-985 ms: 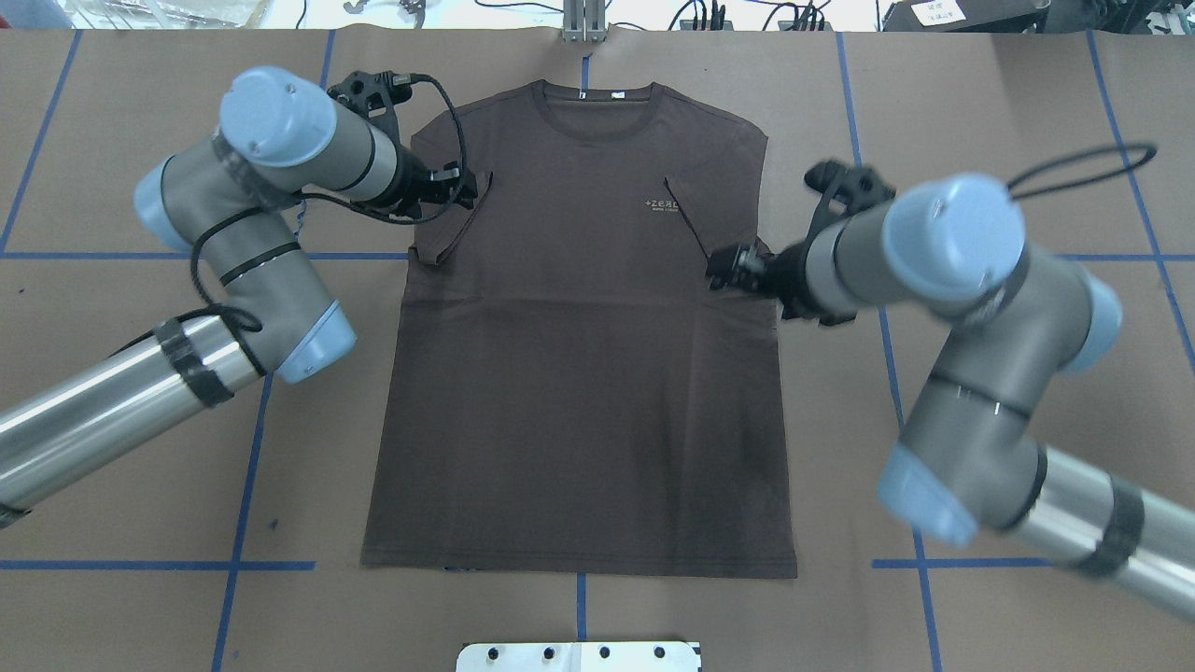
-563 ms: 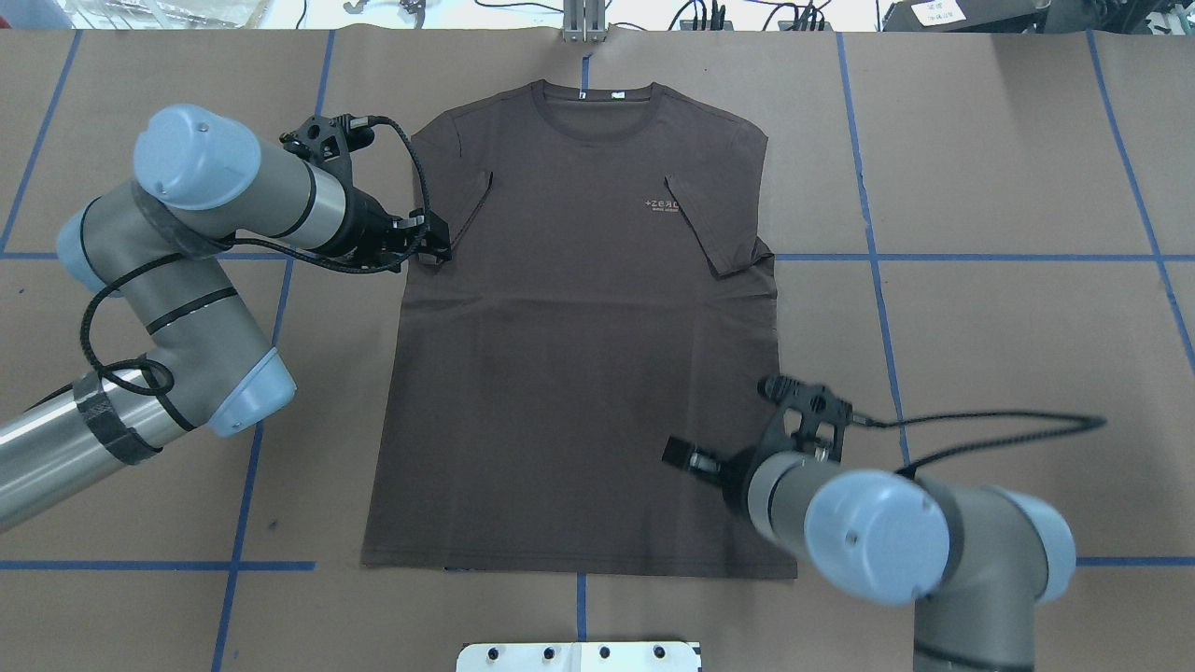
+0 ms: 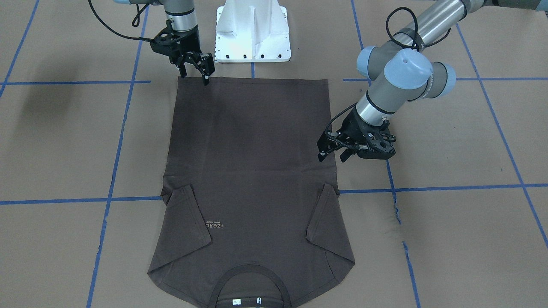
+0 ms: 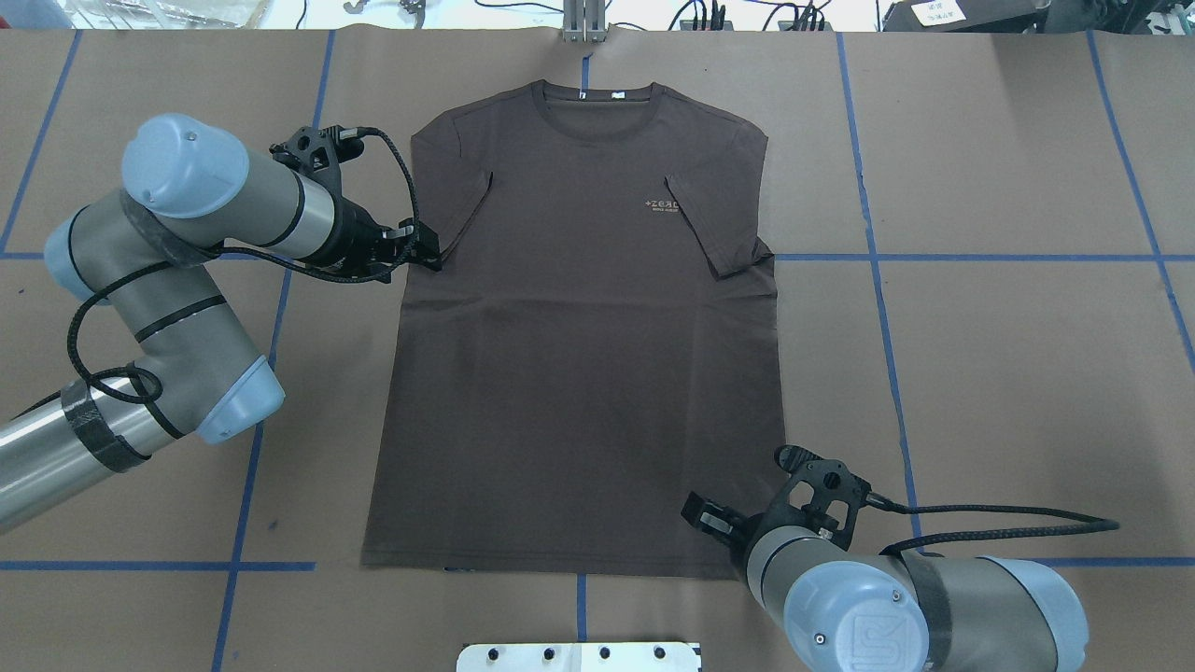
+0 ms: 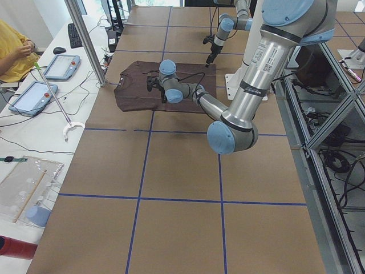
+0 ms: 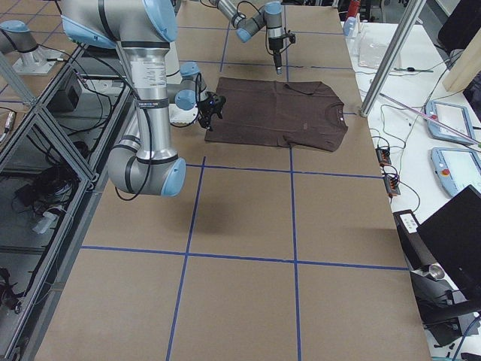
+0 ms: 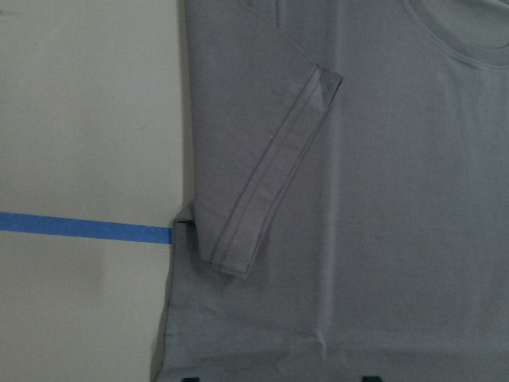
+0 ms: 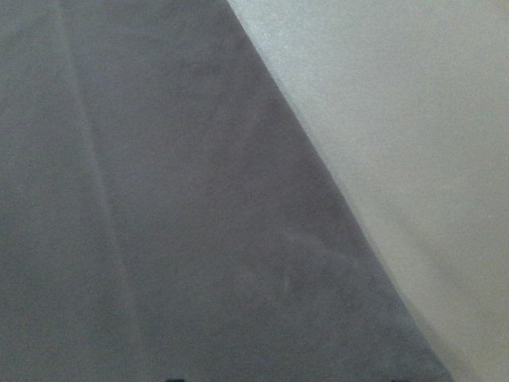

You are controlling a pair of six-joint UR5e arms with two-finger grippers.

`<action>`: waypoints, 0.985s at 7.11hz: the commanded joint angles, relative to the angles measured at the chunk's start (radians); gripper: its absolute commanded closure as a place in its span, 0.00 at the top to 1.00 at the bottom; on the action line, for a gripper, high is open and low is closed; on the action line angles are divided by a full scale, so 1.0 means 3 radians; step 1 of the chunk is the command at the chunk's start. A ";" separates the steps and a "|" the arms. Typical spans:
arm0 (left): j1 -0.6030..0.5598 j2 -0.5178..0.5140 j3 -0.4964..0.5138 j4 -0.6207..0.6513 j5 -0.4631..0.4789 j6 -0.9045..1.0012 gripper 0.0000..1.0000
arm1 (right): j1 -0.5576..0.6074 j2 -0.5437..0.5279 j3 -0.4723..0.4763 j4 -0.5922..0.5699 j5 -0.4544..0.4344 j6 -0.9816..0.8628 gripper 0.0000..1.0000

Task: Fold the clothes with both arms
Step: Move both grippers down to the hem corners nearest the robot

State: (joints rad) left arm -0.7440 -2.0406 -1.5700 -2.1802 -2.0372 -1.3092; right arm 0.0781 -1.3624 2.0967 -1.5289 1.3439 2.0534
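So the dark brown T-shirt (image 4: 579, 355) lies flat on the paper-covered table (image 4: 1008, 355), sleeves tucked in. Overhead hides the finger gaps, but the front view shows the left gripper (image 3: 332, 156) spread beside the side edge and the right gripper (image 3: 195, 73) spread at the hem corner, maybe touching. Since a moment ago the right one dropped hemward and the left backed off slightly.

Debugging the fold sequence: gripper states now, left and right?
Left gripper: open, empty, beside the T-shirt side edge.
Right gripper: open, empty, at its hem corner.
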 commanded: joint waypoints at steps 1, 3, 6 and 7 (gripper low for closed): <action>0.0000 0.0001 0.0018 -0.0004 0.0000 -0.0003 0.75 | -0.0025 -0.0152 0.0006 -0.0022 0.0076 0.0171 0.86; 0.0000 0.0001 0.0013 -0.0004 0.0000 -0.0003 0.75 | -0.0081 -0.0178 -0.0025 -0.0022 0.0138 0.0171 0.81; 0.0000 0.0001 0.0002 -0.0004 0.0005 -0.0008 0.75 | -0.0127 -0.0265 -0.0025 -0.0027 0.0143 0.0186 0.77; 0.0000 -0.0004 0.0002 -0.0004 0.0005 -0.0008 0.75 | -0.0133 -0.0265 -0.0020 -0.0027 0.0183 0.0191 0.57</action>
State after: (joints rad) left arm -0.7440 -2.0405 -1.5687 -2.1813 -2.0357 -1.3114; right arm 0.0412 -1.4387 2.0896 -1.5370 1.3892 2.1093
